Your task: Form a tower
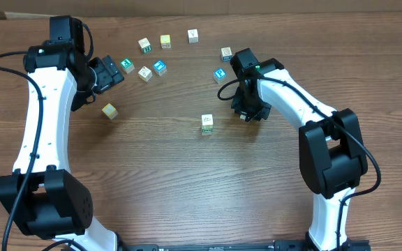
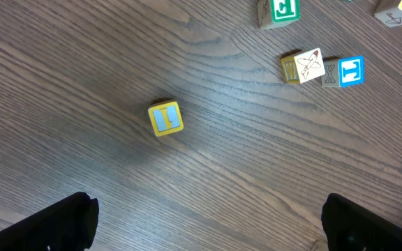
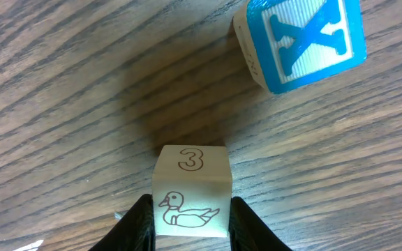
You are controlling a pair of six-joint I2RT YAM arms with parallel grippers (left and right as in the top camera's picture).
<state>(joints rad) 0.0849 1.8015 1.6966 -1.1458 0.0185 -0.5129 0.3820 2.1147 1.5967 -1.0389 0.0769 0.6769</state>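
The tower (image 1: 207,124) is a short one-cube-wide stack with a pale top, standing near the middle of the table. My right gripper (image 1: 247,113) hovers just to its right. It is shut on a pale cube (image 3: 190,199) with a duck drawing and a 3; in the right wrist view the black fingers (image 3: 139,222) press on both of its sides, and the right gripper (image 3: 190,224) is low over the wood. My left gripper (image 1: 110,72) is at the back left and wide open. In the left wrist view the left gripper (image 2: 204,223) has only bare table between its fingers.
A blue X cube (image 3: 302,42) lies beyond the held cube. A yellow cube (image 1: 109,110) (image 2: 165,118) sits near the left gripper. A green cube (image 1: 127,65), a pale one (image 1: 145,73) and a blue one (image 1: 160,67) lie close by. Several more cubes (image 1: 192,35) line the back.
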